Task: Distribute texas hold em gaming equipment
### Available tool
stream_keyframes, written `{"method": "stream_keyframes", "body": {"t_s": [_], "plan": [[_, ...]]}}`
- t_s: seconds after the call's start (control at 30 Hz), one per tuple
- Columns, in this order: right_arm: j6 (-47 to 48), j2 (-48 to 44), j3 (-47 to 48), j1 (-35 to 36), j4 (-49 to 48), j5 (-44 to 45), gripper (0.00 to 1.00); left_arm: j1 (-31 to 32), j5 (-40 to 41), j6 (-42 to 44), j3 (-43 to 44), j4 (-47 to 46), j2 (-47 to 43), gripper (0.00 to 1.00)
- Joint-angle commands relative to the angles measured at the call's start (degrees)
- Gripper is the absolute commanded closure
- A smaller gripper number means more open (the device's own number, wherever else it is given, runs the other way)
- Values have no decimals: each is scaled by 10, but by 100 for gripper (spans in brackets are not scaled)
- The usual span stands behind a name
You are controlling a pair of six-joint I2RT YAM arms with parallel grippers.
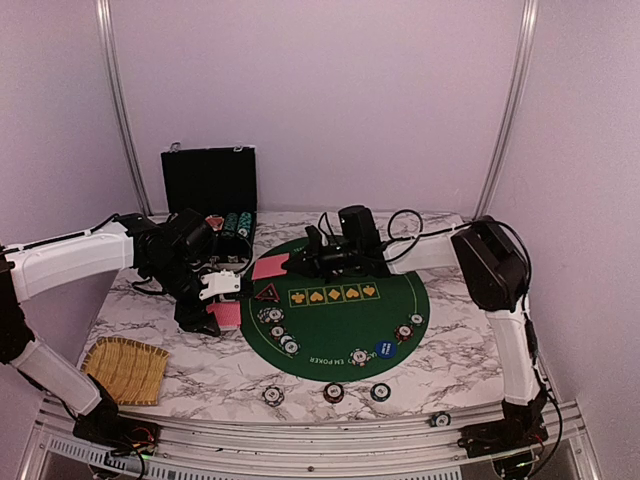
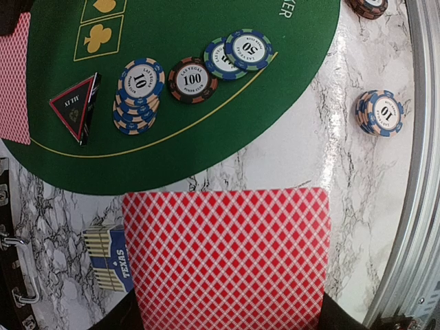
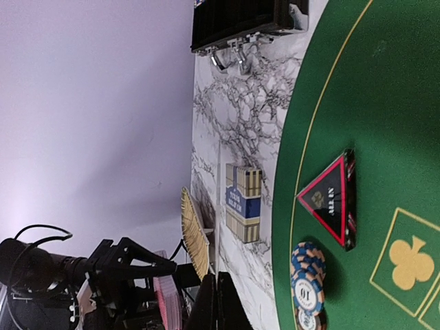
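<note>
Showing a red back with a white lattice pattern, the playing card (image 2: 227, 254) was grasped by the left hand (image 1: 220, 310) above the marble bench (image 2: 309, 158), just off the edge of the green mat (image 2: 206, 130). Striped poker chips (image 2: 139, 86) and a dark triangular button (image 2: 74, 106) lay on the mat. The right hand (image 3: 214, 302) was clenched, fingers pressed together.

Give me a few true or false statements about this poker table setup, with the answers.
The left end effector grips a red-backed playing card. True.
The triangular marker lies on bare marble. False: it lies on the green poker mat.
The black chip case stands open. True.
The blue card box sits on the green poker mat. False: it sits on the marble tabletop.
</note>
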State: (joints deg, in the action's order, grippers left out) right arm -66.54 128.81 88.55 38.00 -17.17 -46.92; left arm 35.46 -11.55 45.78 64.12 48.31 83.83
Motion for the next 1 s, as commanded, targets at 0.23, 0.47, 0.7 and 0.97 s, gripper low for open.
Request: {"method": "stream_keyframes", "body": {"t_s": [0.23, 0.47, 0.7, 0.97], "plan": [[9, 132, 142, -1, 17, 49, 100, -3, -16, -7, 7, 19, -15, 59], [9, 187, 212, 0, 44, 63, 99, -3, -20, -7, 6, 21, -11, 59], [39, 204, 247, 2, 111, 79, 85, -3, -18, -5, 6, 27, -15, 59], [100, 138, 183, 4, 163, 124, 71, -4, -19, -3, 6, 29, -15, 59]]}}
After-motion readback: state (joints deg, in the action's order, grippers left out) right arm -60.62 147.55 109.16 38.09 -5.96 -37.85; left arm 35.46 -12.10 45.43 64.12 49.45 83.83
